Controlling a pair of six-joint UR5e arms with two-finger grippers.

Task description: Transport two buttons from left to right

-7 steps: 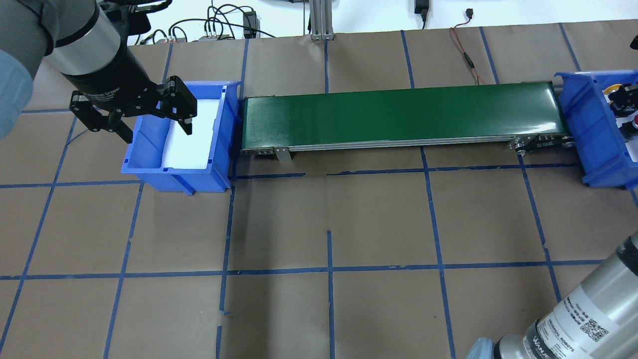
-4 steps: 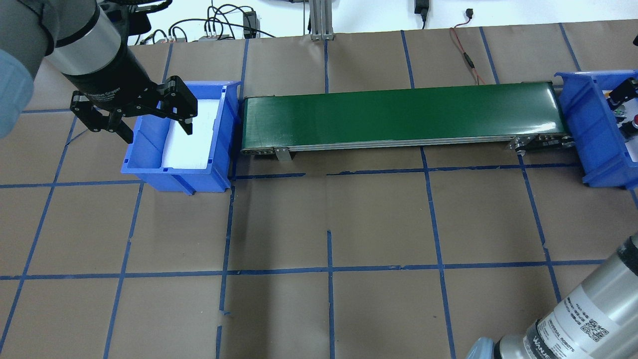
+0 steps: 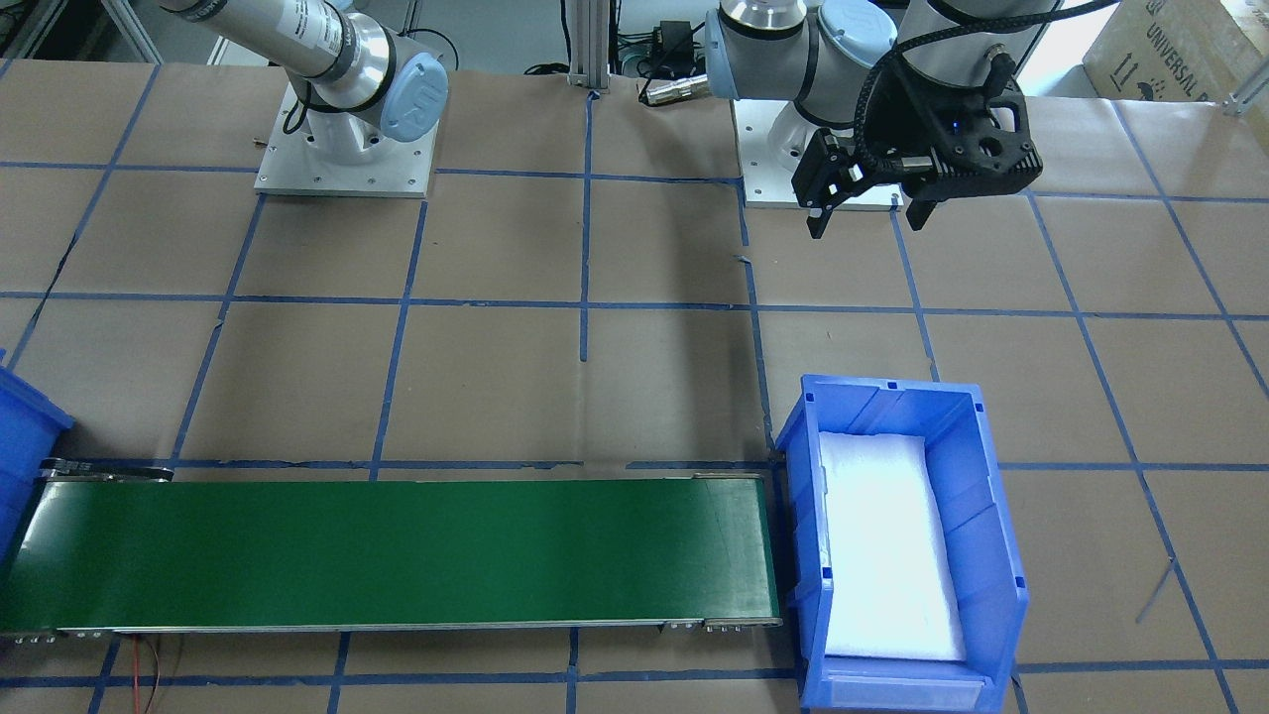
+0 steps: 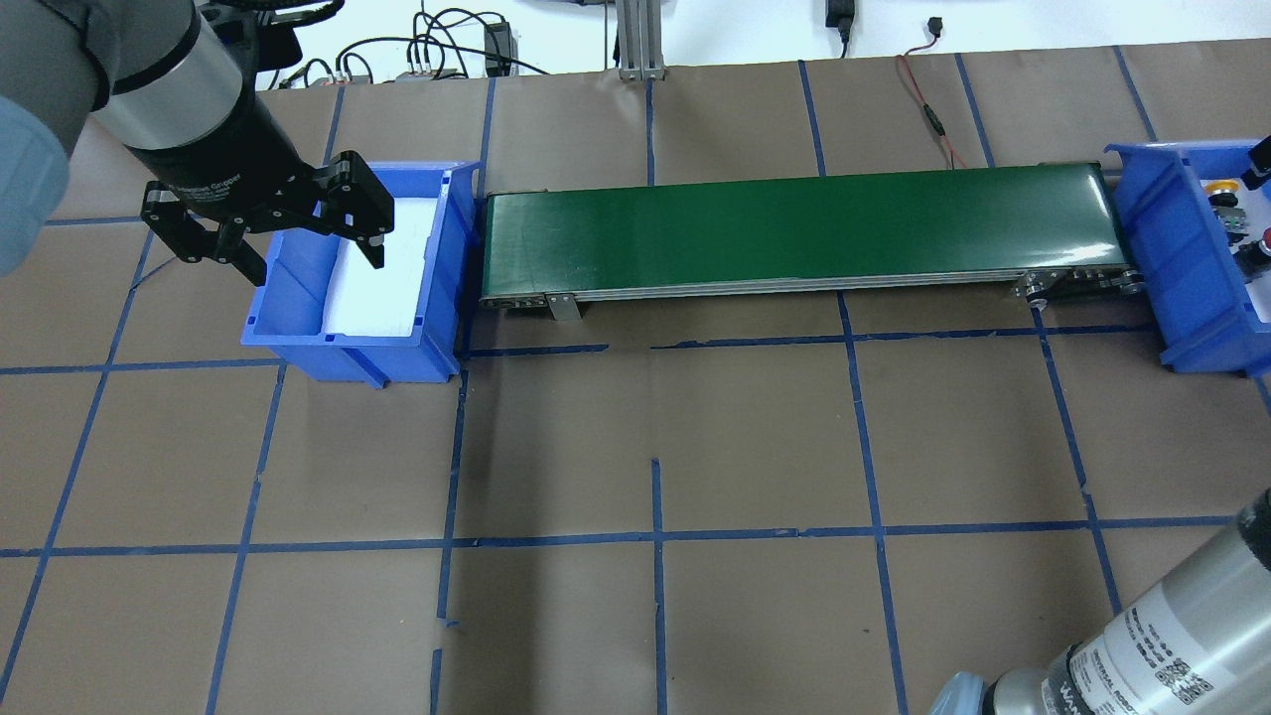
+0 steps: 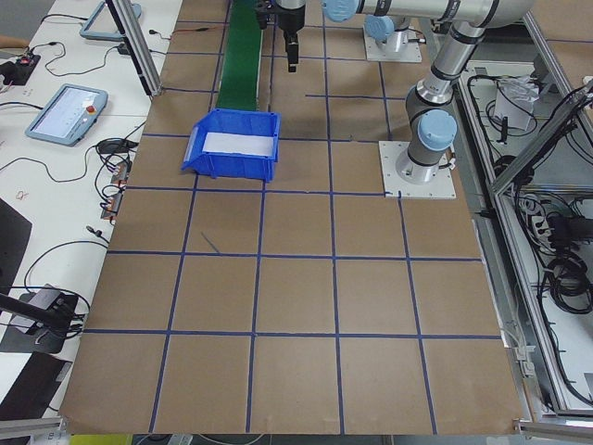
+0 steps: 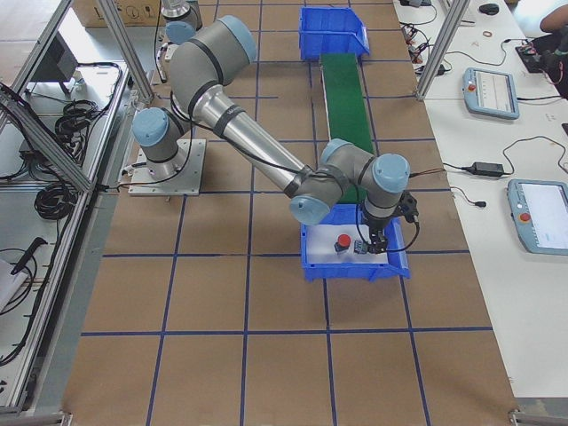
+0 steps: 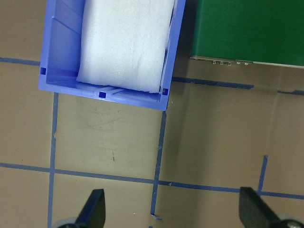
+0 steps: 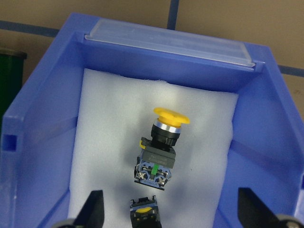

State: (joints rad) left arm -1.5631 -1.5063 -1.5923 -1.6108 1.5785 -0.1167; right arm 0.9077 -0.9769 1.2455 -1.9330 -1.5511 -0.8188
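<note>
The yellow-capped button (image 8: 163, 145) lies on its side on white foam in the right blue bin (image 8: 42, 123). It also shows in the overhead view (image 4: 1220, 188). The red-capped button (image 6: 342, 241) lies next to it; only its black rear end (image 8: 144, 212) shows in the right wrist view. My right gripper (image 8: 173, 214) hovers above both, open and empty. My left gripper (image 4: 310, 256) is open and empty, above the table in front of the left blue bin (image 4: 357, 348), which holds only white foam.
A green conveyor belt (image 4: 794, 228) runs between the two bins. The left bin (image 3: 991, 516) sits at the belt's left end. Cables (image 4: 933, 109) lie behind the belt. Blue tape lines grid the brown table.
My right gripper has risen higher over the right bin, uncovering the yellow button. My left arm has barely moved.
</note>
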